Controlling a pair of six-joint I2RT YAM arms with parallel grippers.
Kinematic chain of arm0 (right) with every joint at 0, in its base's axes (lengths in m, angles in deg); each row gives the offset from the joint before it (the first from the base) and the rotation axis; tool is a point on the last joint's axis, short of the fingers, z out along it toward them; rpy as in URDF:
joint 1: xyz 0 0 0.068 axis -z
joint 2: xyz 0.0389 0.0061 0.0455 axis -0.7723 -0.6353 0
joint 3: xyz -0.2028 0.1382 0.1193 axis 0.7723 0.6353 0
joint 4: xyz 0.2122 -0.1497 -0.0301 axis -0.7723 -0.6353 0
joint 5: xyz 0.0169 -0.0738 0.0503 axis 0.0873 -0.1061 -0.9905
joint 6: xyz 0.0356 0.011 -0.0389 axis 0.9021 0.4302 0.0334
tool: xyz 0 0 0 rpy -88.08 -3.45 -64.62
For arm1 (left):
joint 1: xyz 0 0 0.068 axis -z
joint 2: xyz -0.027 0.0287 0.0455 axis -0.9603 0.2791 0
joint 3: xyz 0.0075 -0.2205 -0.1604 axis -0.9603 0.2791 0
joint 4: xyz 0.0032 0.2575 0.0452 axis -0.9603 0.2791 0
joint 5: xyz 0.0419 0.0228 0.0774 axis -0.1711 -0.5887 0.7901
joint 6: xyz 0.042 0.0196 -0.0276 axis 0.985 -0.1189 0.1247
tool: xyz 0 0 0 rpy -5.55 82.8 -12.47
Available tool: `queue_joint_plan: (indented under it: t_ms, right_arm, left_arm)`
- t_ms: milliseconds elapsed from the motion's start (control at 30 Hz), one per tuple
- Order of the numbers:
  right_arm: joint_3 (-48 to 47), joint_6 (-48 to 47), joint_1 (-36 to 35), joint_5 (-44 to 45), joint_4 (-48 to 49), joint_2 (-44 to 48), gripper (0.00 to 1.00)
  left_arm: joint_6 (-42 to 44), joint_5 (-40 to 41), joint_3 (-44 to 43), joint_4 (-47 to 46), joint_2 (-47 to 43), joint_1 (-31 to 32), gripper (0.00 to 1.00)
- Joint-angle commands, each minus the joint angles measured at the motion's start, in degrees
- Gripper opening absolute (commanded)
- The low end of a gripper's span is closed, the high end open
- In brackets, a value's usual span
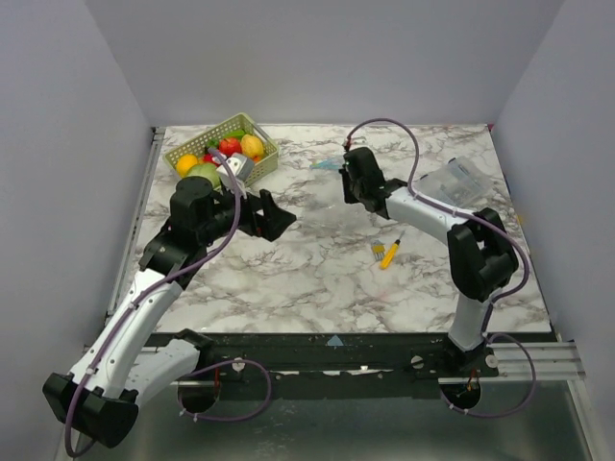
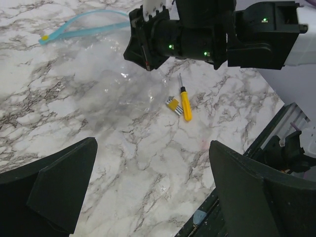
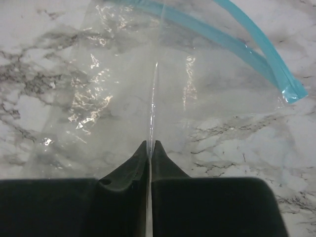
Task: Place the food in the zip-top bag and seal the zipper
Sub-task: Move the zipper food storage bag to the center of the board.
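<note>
On table [image 1: 317, 288], right jaws pinching zip-top bag [image 3: 113, 98]

We saw two arms built of white link shells and black joint housings: the left arm [image 1: 144, 307] at the lower left of the top view, the right arm [image 1: 428, 209] at the right. A thin purple cable [image 1: 384, 121] looped along each. The left gripper [image 2: 153, 187] had matte black, wedge-shaped fingers [image 2: 54, 187] in its wrist view's lower corners. Small green lights [image 2: 170, 47] glowed on the right arm's black wrist housing.
</note>
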Motion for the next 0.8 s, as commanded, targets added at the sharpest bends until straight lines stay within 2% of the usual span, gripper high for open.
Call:
queue_joint_plan:
  t_ms: [0,33,100,200,233,467,567,767]
  right_arm:
    - [1.7,-11.3,-4.1,2.9,-3.4,4.4,0.02]
    - [4.0,-12.6,-4.5,1.3,-2.2,7.3,0.01]
    - [10.9,-17.6,-4.5,-8.2,1.7,13.7,0.01]
    - [20.5,-27.4,-4.6,-29.9,7.5,22.3,0.0]
    - [22.8,-28.8,-4.6,-33.1,9.0,24.2,0.0]
    - [29.4,-26.5,-4.6,-45.2,13.7,23.3,0.01]
    - [32.8,-26.6,-4.5,-46.9,17.4,22.7,0.01]
    - [31.4,-27.7,-4.6,-52.7,12.7,23.0,0.01]
  left_arm:
    - [0.2,2.1,-0.2,0.8,-3.8,0.6,0.98]
    - [0.2,2.5,-0.2,0.9,-4.3,0.6,0.98]
    - [0.2,3.2,-0.4,1.0,-4.6,0.6,0.98]
    - [0.1,4.1,-0.8,1.5,-4.0,0.3,0.98]
    - [0.0,4.1,-0.9,1.6,-3.5,0.1,0.98]
    - [-1.1,2.5,-0.9,1.3,1.3,-0.9,0.98]
    - [-0.7,2.3,-1.6,2.4,4.1,-1.0,0.97]
    - [1.4,2.4,-4.5,5.2,13.9,-1.2,0.98]
